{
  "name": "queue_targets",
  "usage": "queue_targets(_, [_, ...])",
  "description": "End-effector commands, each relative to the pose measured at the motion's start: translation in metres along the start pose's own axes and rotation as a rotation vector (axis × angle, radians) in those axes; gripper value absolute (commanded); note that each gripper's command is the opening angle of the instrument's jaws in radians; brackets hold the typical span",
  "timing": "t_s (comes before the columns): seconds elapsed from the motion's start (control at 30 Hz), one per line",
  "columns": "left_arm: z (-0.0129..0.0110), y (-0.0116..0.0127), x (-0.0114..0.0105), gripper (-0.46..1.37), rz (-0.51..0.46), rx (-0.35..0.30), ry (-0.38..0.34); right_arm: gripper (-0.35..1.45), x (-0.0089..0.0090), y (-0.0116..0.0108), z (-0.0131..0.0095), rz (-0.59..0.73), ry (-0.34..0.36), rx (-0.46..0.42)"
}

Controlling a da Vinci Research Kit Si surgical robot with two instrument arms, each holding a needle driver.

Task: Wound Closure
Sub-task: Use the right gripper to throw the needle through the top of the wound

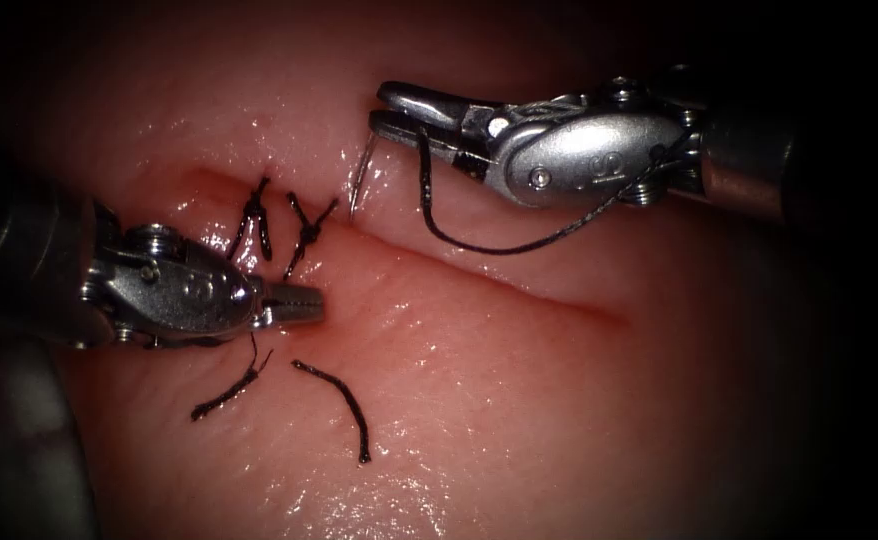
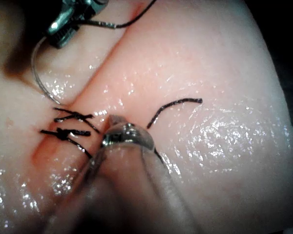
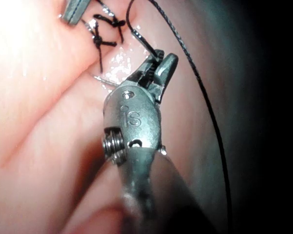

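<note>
While two pincers work over the tissue [image 1: 519, 400], I count one needle [image 1: 363, 178], one long thread [image 1: 499, 245], two knots and two loose cut ends. The right pincer [image 1: 399, 110], at 1 o'clock, is closed on the needle near its back end. The needle tip points down to the cut [image 1: 519, 285], just right of the knots; I cannot tell if it enters. The thread hangs from this pincer in a loop. The left pincer [image 1: 299, 302], at 9 o'clock, is closed and holds nothing, beside the knots [image 1: 279, 225]. The cut ends [image 1: 344, 400] lie at 7 o'clock. Toward 3 o'clock the cut is still unstitched, with free room.
</note>
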Motion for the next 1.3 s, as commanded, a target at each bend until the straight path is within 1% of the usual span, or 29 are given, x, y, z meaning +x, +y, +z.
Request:
queue_targets(0.03, [-0.0001, -0.0001, 0.0001, -0.35, -0.001, -0.004, 0.000, -0.35, 0.0001, 0.0000, 0.0000, -0.008, 0.000, -0.007])
queue_targets(0.3, [-0.0003, -0.0001, 0.0003, -0.35, -0.002, -0.006, -0.001, -0.35, 0.0002, 0.0002, 0.0001, -0.060, 0.000, -0.006])
queue_targets(0.5, [-0.0005, -0.0006, 0.0009, -0.35, 0.002, -0.013, -0.003, -0.35, 0.0005, 0.0006, 0.0001, -0.109, 0.000, -0.006])
queue_targets(0.8, [-0.0004, -0.0013, 0.0027, -0.35, 0.021, -0.011, 0.012, -0.35, 0.0014, 0.0015, 0.0000, -0.170, 0.002, -0.010])
queue_targets(0.93, [0.0001, -0.0015, 0.0033, -0.35, 0.019, -0.013, 0.012, -0.35, 0.0019, 0.0019, -0.0005, -0.183, 0.007, -0.007])
queue_targets(1.1, [0.0007, -0.0016, 0.0033, -0.35, 0.020, -0.016, 0.015, -0.35, 0.0025, 0.0020, -0.0013, -0.211, 0.012, -0.007])
queue_targets(1.3, [0.0010, -0.0014, 0.0032, -0.35, 0.021, -0.014, 0.019, -0.35, 0.0026, 0.0018, -0.0020, -0.225, 0.017, -0.004])
